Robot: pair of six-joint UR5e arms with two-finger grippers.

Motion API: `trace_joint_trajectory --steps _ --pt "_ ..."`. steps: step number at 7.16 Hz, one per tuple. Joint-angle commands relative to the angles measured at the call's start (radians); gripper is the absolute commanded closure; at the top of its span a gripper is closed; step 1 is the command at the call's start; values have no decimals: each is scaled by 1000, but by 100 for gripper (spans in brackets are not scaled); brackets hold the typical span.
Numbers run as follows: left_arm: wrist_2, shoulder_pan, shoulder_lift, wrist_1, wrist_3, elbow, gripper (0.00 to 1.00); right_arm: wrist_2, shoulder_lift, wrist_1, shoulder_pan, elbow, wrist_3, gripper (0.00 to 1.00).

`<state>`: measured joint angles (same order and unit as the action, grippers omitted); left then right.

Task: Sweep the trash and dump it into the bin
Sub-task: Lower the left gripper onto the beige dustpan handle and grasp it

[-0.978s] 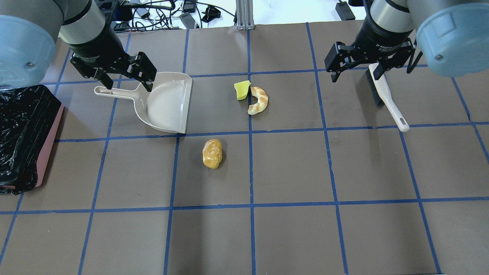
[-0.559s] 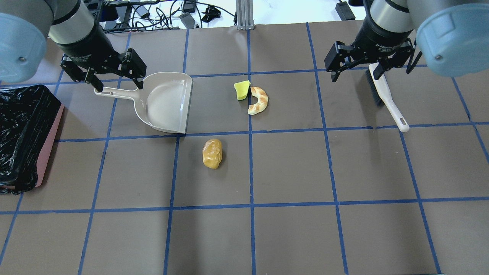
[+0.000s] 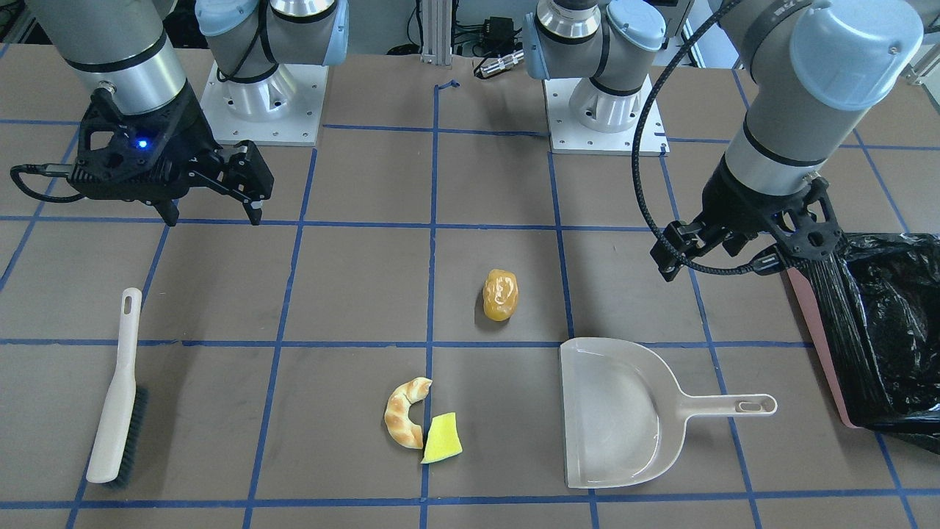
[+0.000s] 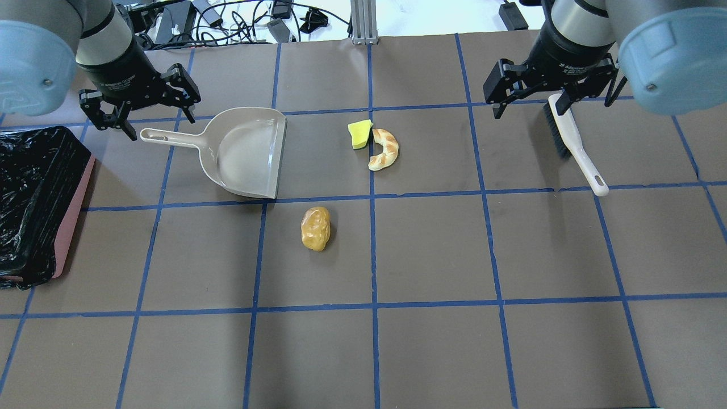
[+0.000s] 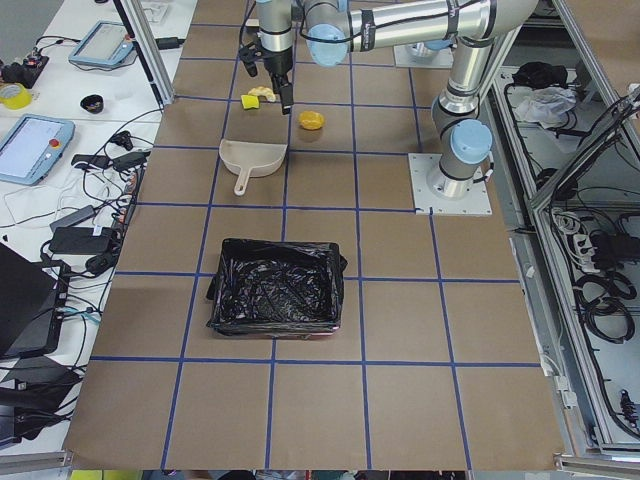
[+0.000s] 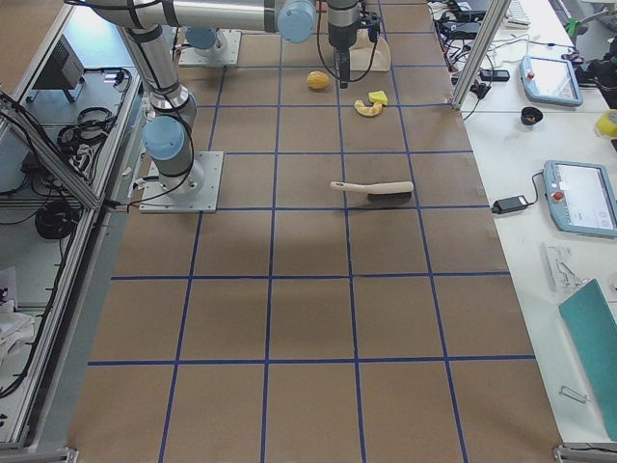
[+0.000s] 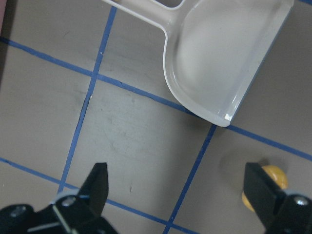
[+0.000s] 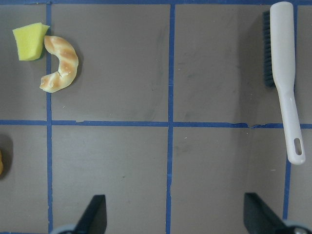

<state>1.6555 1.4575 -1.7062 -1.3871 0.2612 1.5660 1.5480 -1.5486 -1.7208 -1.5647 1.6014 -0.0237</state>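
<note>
The trash lies on the brown mat: a tan croissant piece (image 4: pixel 384 149) touching a yellow wedge (image 4: pixel 359 134), and an orange-yellow lump (image 4: pixel 315 228) nearer the robot. The pink bin (image 4: pixel 72 218) with its black bag (image 4: pixel 34 193) stands at the left edge. My left gripper (image 4: pixel 156 113) is open and empty, in the air over the handle end of the beige dustpan (image 4: pixel 244 152). My right gripper (image 4: pixel 528 105) is open and empty, in the air beside the handle end of the white brush (image 4: pixel 573 142). The right wrist view shows the croissant (image 8: pixel 61 66), the wedge (image 8: pixel 29 41) and the brush (image 8: pixel 285 83).
The dustpan's mouth faces the croissant and wedge. The left wrist view shows the dustpan (image 7: pixel 219 53) and the lump (image 7: pixel 265 187) below. Cables and devices lie past the mat's far edge (image 4: pixel 238 23). Blue tape lines grid the mat.
My left gripper has moved left and away from the dustpan's bowl, along the handle toward its end. The right gripper, dustpan, brush and trash have stayed put.
</note>
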Motion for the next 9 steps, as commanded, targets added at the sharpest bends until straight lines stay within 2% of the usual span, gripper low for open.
trace_joint_trajectory --steps 1,4,7,9 --pt "10 -24 -64 85 176 -7 0 -5 1 3 -2 0 1 0" --pt "12 -43 -169 166 552 -70 0 -5 -2 3 -2 18 1 0" --pt "26 -46 -280 262 823 -116 3 11 -10 4 -2 31 2 0" --pt "53 -68 -321 266 964 -126 7 24 -7 0 38 32 -127 0"
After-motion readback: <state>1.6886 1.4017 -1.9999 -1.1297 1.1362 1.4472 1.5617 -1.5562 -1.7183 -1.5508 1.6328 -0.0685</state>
